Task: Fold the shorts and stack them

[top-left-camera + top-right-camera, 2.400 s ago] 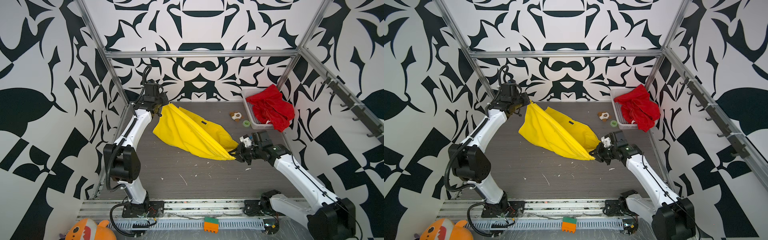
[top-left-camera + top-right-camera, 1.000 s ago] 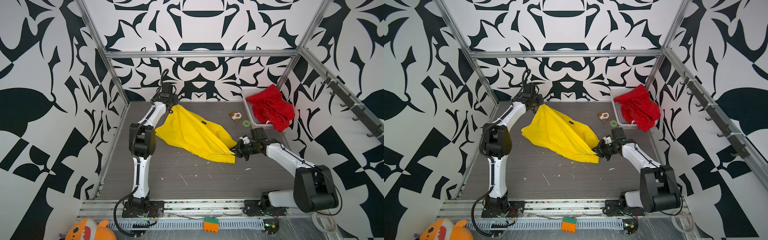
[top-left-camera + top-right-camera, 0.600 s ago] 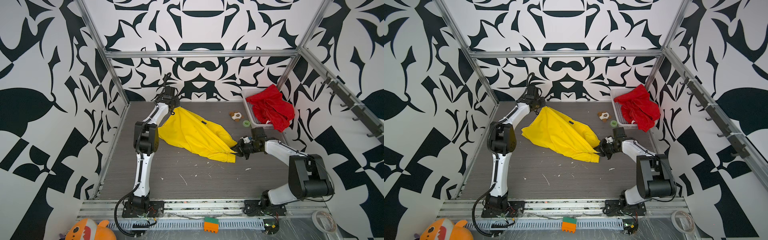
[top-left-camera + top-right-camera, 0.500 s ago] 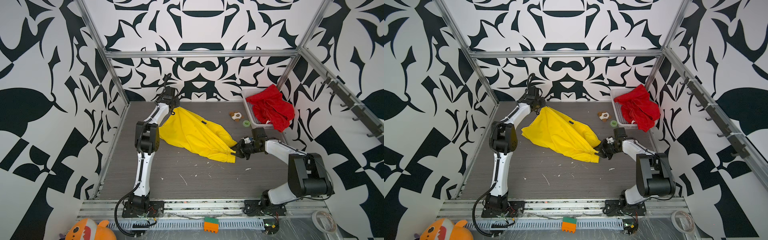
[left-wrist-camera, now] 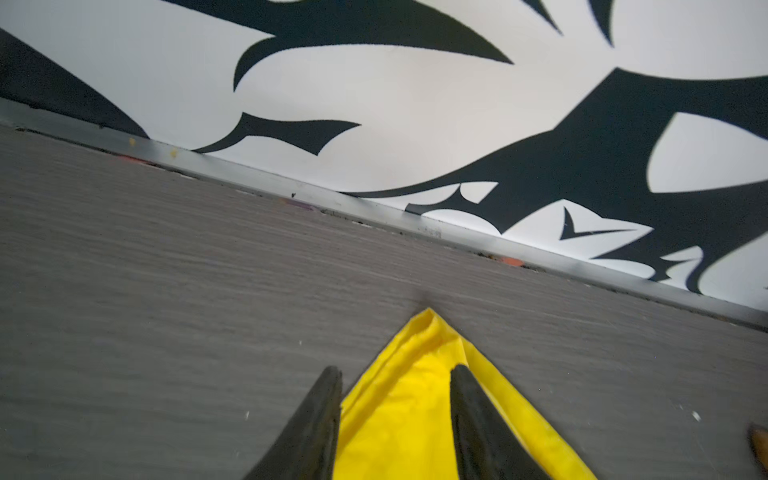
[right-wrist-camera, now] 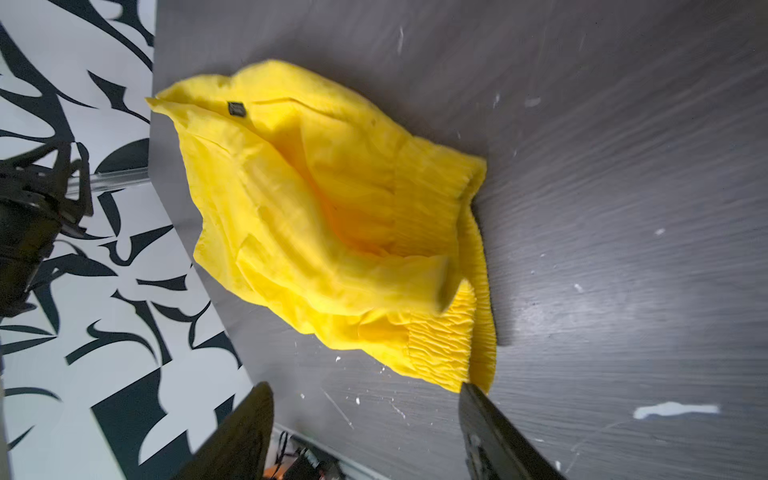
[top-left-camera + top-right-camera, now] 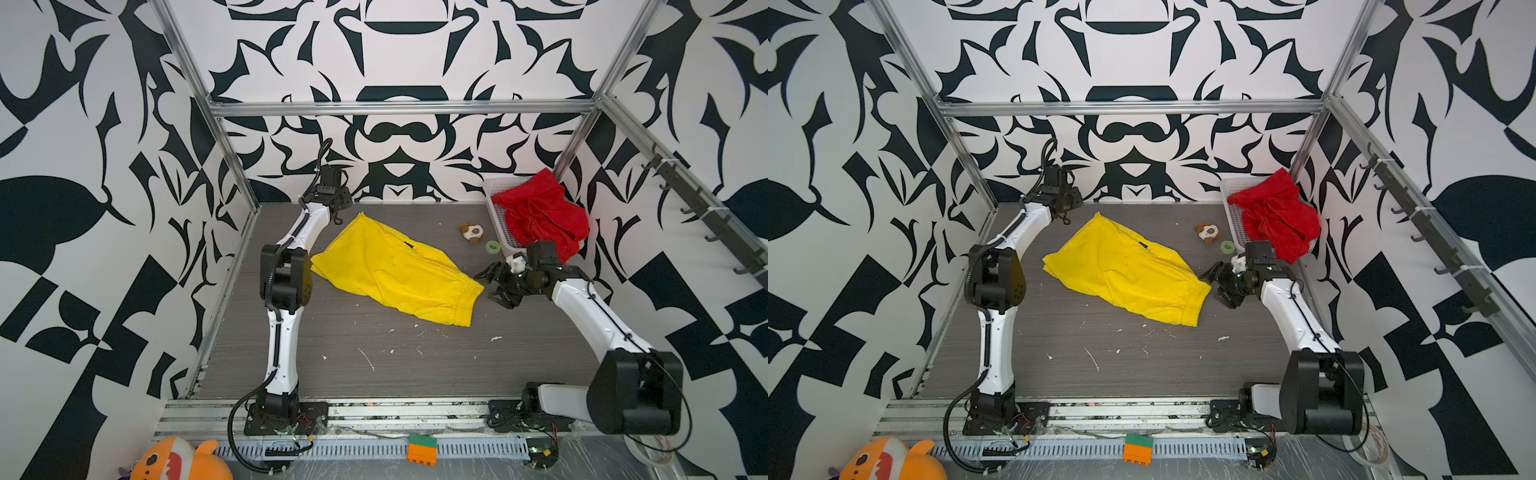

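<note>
The yellow shorts (image 7: 395, 274) (image 7: 1125, 270) lie spread flat across the middle of the table, dark label up. My left gripper (image 7: 341, 210) (image 5: 395, 374) is open at their far left corner; that corner (image 5: 428, 328) lies loose on the table, below and clear of the parted fingers. My right gripper (image 7: 494, 286) (image 6: 363, 395) is open just right of the gathered waistband (image 6: 449, 345), touching nothing. The red shorts (image 7: 540, 212) (image 7: 1275, 212) are heaped in and over the white basket (image 7: 496, 187) at the back right.
A small brown-and-white plush toy (image 7: 471, 232) and a green tape roll (image 7: 492, 246) sit on the table between the yellow shorts and the basket. The back wall rail (image 5: 374, 208) runs close behind the left gripper. White flecks dot the front of the table.
Both grippers have opened and let go of the yellow shorts, which now lie flat. The right gripper has drawn back a little to the right of the waistband.
</note>
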Action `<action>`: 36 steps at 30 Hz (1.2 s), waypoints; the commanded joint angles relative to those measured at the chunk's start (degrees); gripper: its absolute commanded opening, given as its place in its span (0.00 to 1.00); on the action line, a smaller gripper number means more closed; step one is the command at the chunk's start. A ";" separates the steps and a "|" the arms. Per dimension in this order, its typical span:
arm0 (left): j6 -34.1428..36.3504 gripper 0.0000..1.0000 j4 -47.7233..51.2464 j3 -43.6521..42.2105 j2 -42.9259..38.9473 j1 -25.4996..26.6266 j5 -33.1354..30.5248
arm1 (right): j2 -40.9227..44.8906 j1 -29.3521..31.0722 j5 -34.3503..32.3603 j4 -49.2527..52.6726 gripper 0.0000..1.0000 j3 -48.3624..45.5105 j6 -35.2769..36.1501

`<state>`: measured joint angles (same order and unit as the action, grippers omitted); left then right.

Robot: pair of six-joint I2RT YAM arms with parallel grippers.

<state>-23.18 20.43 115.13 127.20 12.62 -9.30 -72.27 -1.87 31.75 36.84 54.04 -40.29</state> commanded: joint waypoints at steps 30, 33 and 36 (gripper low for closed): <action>-11.82 0.55 4.18 -39.38 -24.73 -3.53 -2.21 | -14.13 4.08 -5.33 -17.50 0.65 -6.05 11.07; -12.94 0.55 4.96 -40.15 -24.26 -5.42 -0.48 | -14.61 4.13 -4.80 -17.94 0.61 -5.81 10.75; -13.10 0.56 5.59 -40.20 -23.59 -6.07 -0.53 | -15.08 4.14 -4.74 -18.27 0.58 -5.72 10.58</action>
<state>-34.41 23.29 75.48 104.05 6.76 -10.26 -87.26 2.24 26.09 20.40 47.88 -29.36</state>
